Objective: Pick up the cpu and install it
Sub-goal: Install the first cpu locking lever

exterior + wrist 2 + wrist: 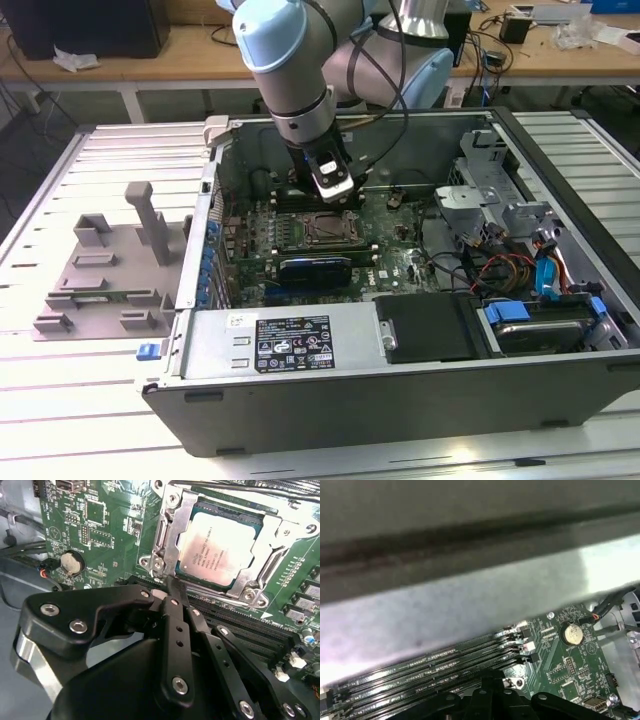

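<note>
The cpu (220,542), a flat square chip with a silver top, lies inside the motherboard socket (175,535), within its metal frame. My gripper (172,581) hangs just beside that frame, over the memory slots (240,617), its two black fingers pressed together with nothing between them. In the exterior view the gripper (335,192) sits inside the open computer case (400,420), just behind the socket (322,232). The first wrist view shows the shut fingertips (492,679) above the memory slots (445,662).
A grey plastic fixture tray (100,265) with upright posts lies on the table at the exterior view's left of the case. Inside the case are a power supply (290,345), a black cover (430,328), drive cages and cables (500,265). A coin battery (71,562) sits near the socket.
</note>
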Motion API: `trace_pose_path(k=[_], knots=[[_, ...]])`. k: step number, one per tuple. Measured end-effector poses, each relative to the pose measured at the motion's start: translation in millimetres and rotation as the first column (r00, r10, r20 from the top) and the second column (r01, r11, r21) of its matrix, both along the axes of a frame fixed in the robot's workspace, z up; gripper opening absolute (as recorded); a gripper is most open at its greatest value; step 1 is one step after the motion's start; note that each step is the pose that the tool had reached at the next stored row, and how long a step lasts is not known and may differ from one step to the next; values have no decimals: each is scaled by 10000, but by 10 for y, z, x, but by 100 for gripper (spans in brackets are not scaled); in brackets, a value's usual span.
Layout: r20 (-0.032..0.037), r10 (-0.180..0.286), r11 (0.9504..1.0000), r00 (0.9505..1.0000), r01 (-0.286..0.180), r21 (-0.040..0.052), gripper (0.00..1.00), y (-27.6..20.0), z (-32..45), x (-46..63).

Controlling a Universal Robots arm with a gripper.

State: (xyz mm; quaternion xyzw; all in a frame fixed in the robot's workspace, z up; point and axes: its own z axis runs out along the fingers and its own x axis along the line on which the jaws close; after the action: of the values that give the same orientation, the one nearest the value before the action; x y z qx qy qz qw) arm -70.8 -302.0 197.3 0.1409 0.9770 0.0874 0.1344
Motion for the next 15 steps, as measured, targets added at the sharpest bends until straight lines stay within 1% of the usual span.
trace_pose_path(k=[4,6,7,9,10,13,14,15], knots=[[1,1,10000,10000,-1,-5,11,1,139,1],[0,1,10000,10000,-1,-45,11,1,171,1],[3,0,9999,10000,0,-146,11,1,178,1],[-1,0,9990,10000,0,-452,11,1,181,0],[-1,1,9988,10000,-1,-491,11,0,181,0],[-5,0,9988,10000,-1,-496,11,1,180,1],[-21,0,9987,10000,-1,-515,11,1,179,1],[-54,0,9983,10000,-3,-576,11,1,179,2]])
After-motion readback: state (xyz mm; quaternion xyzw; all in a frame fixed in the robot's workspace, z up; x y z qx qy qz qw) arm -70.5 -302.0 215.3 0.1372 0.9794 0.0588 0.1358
